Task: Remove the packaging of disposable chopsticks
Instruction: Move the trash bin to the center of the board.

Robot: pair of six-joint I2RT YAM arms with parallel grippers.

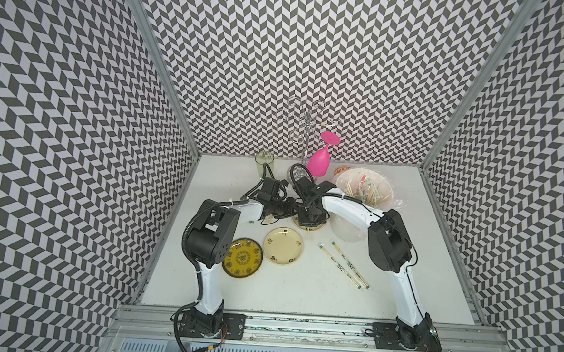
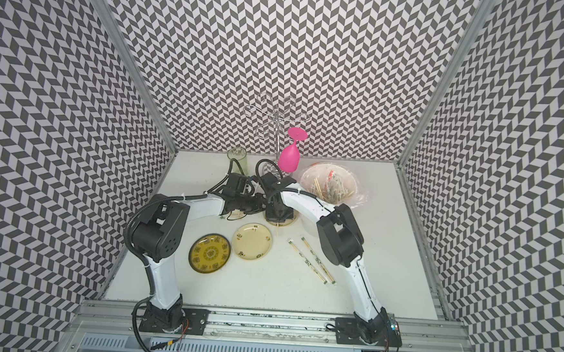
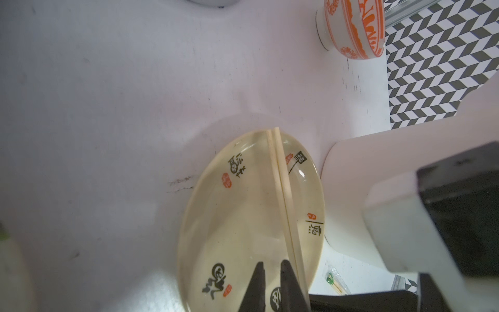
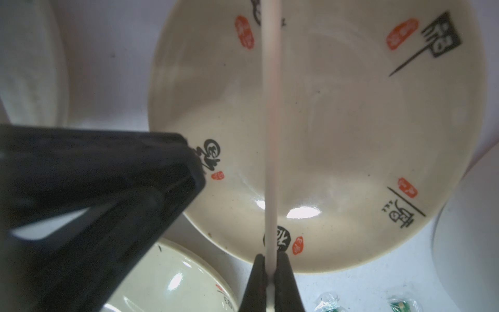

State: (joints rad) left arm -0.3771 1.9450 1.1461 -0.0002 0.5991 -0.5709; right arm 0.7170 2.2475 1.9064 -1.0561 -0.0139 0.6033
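My right gripper (image 4: 270, 270) is shut on one end of a bare pale pair of disposable chopsticks (image 4: 271, 135). The pair stretches across a cream plate (image 4: 351, 121) with black calligraphy. In the left wrist view the same chopsticks (image 3: 283, 194) run just beside my left gripper (image 3: 272, 272). Its jaws stand a narrow gap apart over the plate (image 3: 229, 229), and nothing shows between them. Both wrists hide this spot in both top views. Two more pairs, still in their packaging (image 1: 342, 264), lie side by side on the table to the right.
A white bucket (image 1: 363, 188) lined with a clear bag stands at the back right. A pink goblet (image 1: 320, 164), a wire rack (image 1: 305, 124), a green glass (image 1: 264, 164) and an orange-patterned bowl (image 3: 353, 29) stand behind. A yellow plate (image 1: 242, 257) and a cream plate (image 1: 283, 245) lie in front.
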